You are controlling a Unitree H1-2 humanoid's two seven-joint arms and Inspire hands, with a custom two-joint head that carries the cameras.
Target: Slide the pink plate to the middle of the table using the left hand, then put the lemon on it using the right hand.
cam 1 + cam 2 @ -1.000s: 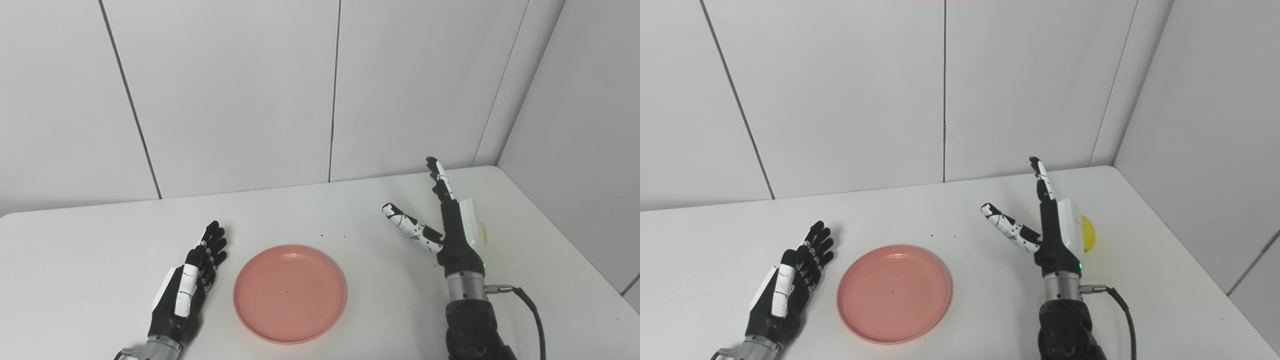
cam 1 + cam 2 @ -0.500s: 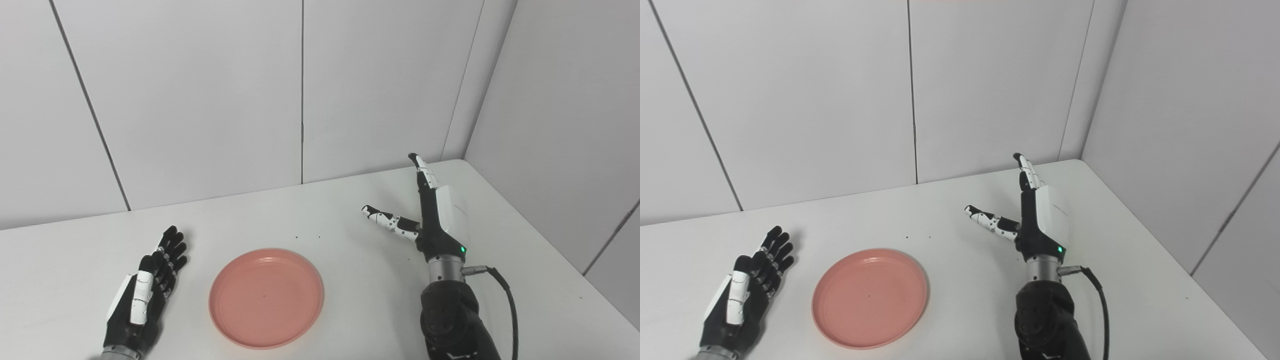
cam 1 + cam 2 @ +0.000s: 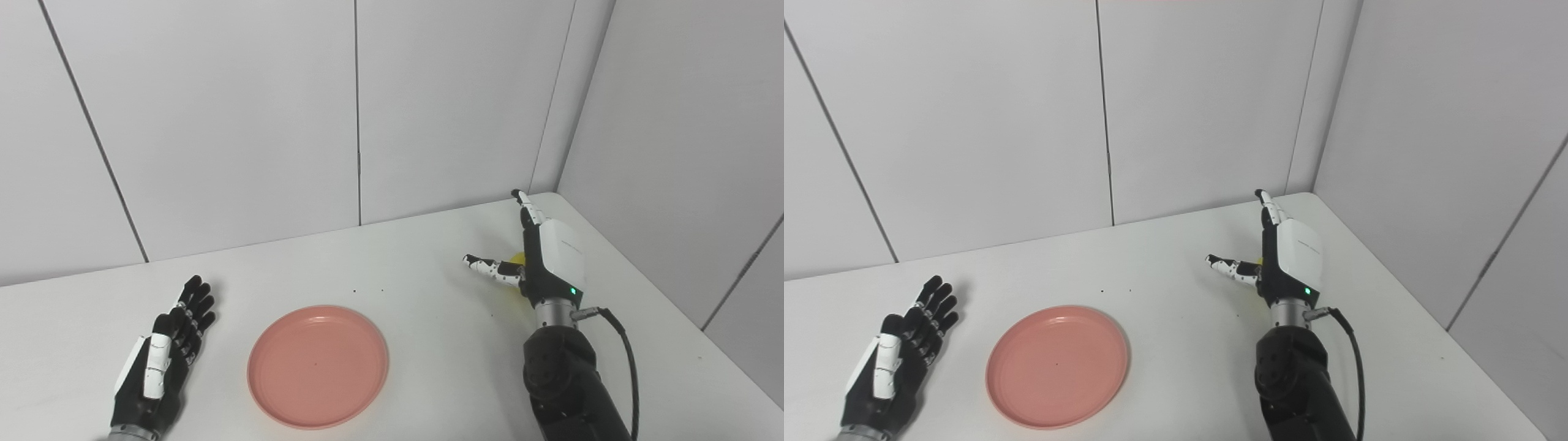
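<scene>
Reaching for the lemon (image 3: 518, 258) with the right hand (image 3: 539, 263), fingers straight and thumb spread wide, nothing held. Best done by lowering the open palm beside the fruit, curling fingers and thumb around its middle, and closing gently so the round body does not roll off toward the nearby table (image 3: 429, 343) corner. Lemon mostly hidden: only a yellow sliver showing between thumb and palm, just beside or touching, cannot tell which. Pink plate (image 3: 317, 365) flat and empty near the table's middle. Left hand (image 3: 160, 367) open, resting on its edge left of the plate, apart from it.
</scene>
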